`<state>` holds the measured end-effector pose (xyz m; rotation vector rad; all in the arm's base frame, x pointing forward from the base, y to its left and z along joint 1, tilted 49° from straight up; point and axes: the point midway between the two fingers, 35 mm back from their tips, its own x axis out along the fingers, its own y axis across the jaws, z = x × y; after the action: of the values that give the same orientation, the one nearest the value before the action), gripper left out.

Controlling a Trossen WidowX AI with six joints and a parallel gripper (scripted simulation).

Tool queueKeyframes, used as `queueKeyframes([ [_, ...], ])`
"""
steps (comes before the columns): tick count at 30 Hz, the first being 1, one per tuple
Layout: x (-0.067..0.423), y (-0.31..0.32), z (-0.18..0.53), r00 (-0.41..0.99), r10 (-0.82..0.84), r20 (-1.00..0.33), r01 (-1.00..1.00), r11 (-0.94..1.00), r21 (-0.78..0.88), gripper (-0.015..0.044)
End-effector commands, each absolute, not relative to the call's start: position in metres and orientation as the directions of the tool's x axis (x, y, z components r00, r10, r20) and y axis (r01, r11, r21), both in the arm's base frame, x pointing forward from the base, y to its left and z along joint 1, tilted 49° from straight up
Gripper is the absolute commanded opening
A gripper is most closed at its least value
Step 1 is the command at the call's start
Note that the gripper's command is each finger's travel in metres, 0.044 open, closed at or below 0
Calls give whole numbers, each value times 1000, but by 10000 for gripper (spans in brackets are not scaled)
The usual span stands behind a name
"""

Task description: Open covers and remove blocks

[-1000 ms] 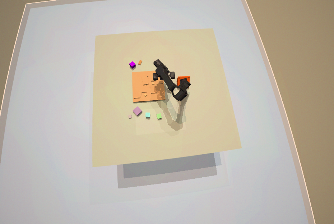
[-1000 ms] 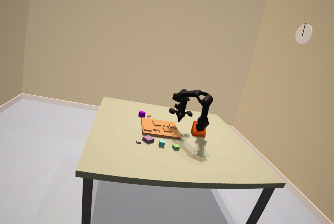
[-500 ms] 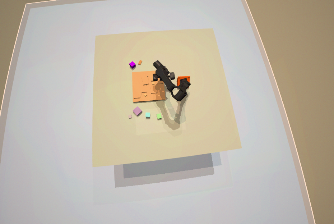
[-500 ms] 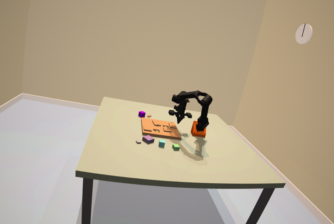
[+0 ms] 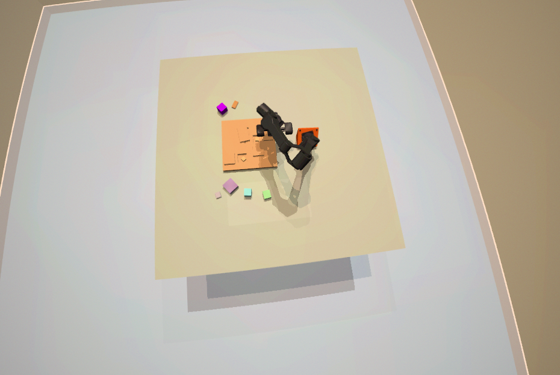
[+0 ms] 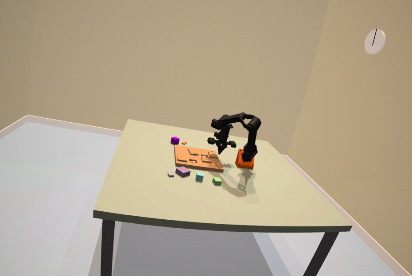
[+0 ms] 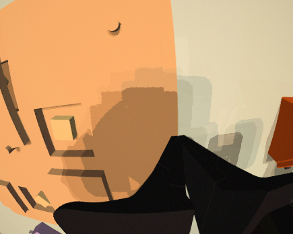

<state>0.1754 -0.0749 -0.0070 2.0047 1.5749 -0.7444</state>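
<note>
The orange puzzle board [image 5: 230, 135] [image 6: 182, 153] [image 7: 80, 11] lies flat on the table. In the wrist view one open well holds a pale yellow block [image 7: 64, 128]. My gripper [image 5: 260, 131] [image 6: 221, 150] [image 7: 177, 142] is shut on nothing and hangs a little above the board's edge nearest the arm's base. On the table beyond the board lie a magenta cube [image 5: 221, 108] [image 6: 175, 140] and a small orange block [image 5: 234, 104] [image 6: 184, 142]. In front of it lie a mauve flat block [image 5: 230, 185] [image 6: 182, 171], a small pink block [image 5: 218, 195] [image 6: 171, 174], a cyan block [image 5: 247, 191] [image 6: 199, 176] and a green block [image 5: 267, 194] [image 6: 216, 181].
The arm's orange base [image 5: 307, 132] [image 6: 245, 163] [image 7: 288, 133] stands on the table right beside the board. The table [image 5: 316, 207] [image 6: 166, 206] stretches wide on all sides of the board.
</note>
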Motion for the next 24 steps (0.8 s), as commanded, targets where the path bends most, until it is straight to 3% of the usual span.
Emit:
queueKeyframes([
  [1, 176, -71, -9, 192, 715, -672, 973, -226, 37, 0],
  [24, 179, -56, -21, 192, 717, -670, 973, -226, 38, 0],
])
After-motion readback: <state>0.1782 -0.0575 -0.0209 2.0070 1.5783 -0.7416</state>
